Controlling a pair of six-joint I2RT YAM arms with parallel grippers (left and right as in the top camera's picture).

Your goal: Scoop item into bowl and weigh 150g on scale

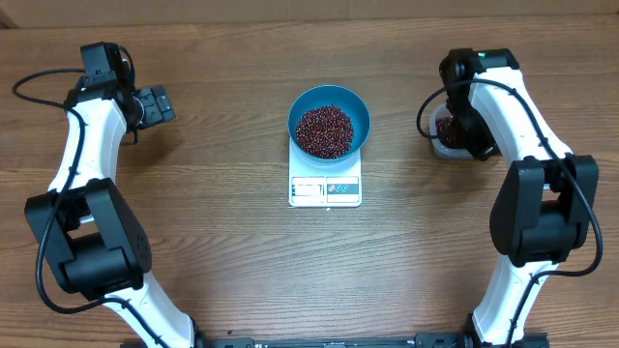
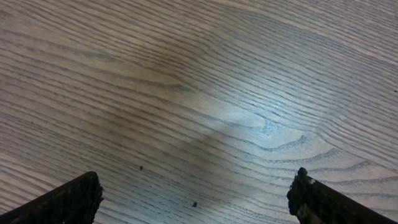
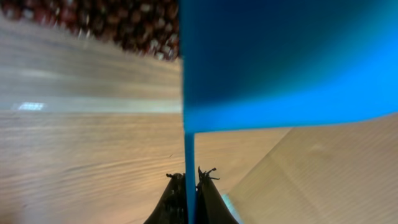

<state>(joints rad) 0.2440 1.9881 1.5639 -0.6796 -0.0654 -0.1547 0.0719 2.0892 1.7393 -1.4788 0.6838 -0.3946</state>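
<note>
1. Beans (image 1: pixel 329 131): a loose dark red-brown heap lying in the blue bowl (image 1: pixel 360 114). They cover its bottom and sit below the rim.
2. The bowl stands on the white scale (image 1: pixel 325 189) near the middle of the wooden table (image 1: pixel 232 242). It covers the rear part of the platform. The display strip along the front edge is exposed, but the readout is too small to read.
3. A clear tub (image 1: pixel 442 148) sits to the right of the bowl, well apart from it and partly hidden under the right arm. Red-brown grains show inside it.
4. Right gripper (image 3: pixel 190 183): the jaws are closed tight on the thin blue handle of the scoop (image 3: pixel 280 56). The scoop body fills the upper right of the wrist view and is blurred. More beans show along that view's top left edge. Whether the scoop carries any load cannot be told.
5. Left gripper (image 2: pixel 196 186): the jaws are spread wide with nothing between them, and only bare wood grain lies beneath. In the overhead view it is at the far left of the table, well apart from the bowl and scale.
</note>
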